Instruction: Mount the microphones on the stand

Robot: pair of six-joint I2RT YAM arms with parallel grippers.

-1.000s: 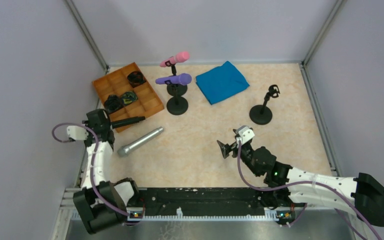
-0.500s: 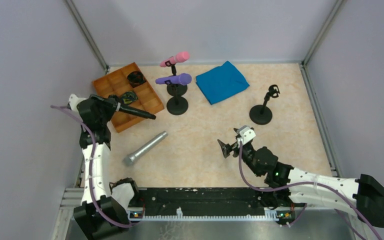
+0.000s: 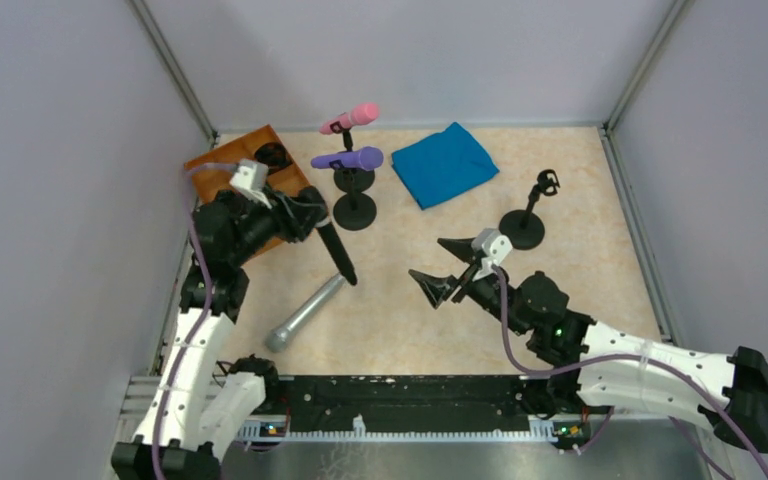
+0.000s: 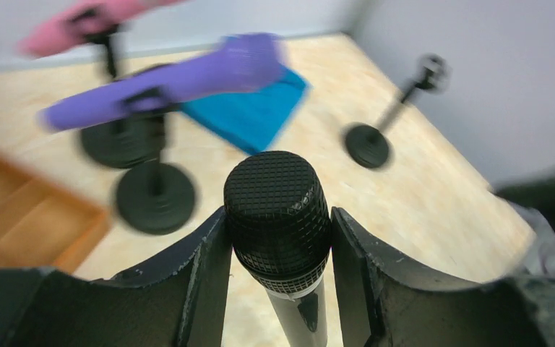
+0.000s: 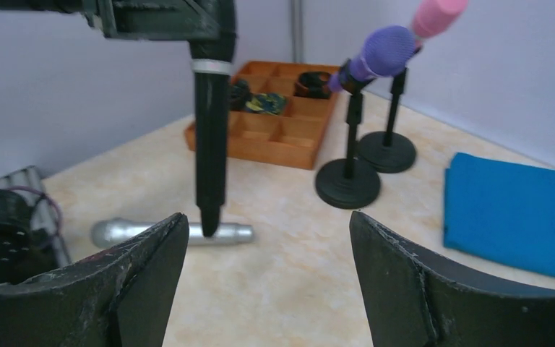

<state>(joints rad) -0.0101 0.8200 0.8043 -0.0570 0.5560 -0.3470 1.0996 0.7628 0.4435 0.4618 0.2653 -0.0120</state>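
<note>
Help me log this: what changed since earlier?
The left gripper, shut on the black microphone, swung it from the tray toward centre. The open right gripper advanced toward it. The silver microphone slid toward the near edge. Pink microphone, purple microphone, blue cloth, empty stand stayed.

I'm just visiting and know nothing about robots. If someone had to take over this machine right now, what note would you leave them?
Left gripper: shut on the black microphone, gripped by its head, handle hanging down over the table.
Right gripper: open, empty, hovering mid-table.
Done: pink microphone and purple microphone sit on the two back stands.
Left: the black microphone should go to the empty stand on the right. The silver microphone lies on the table at front left, and no second free stand is in view.
</note>
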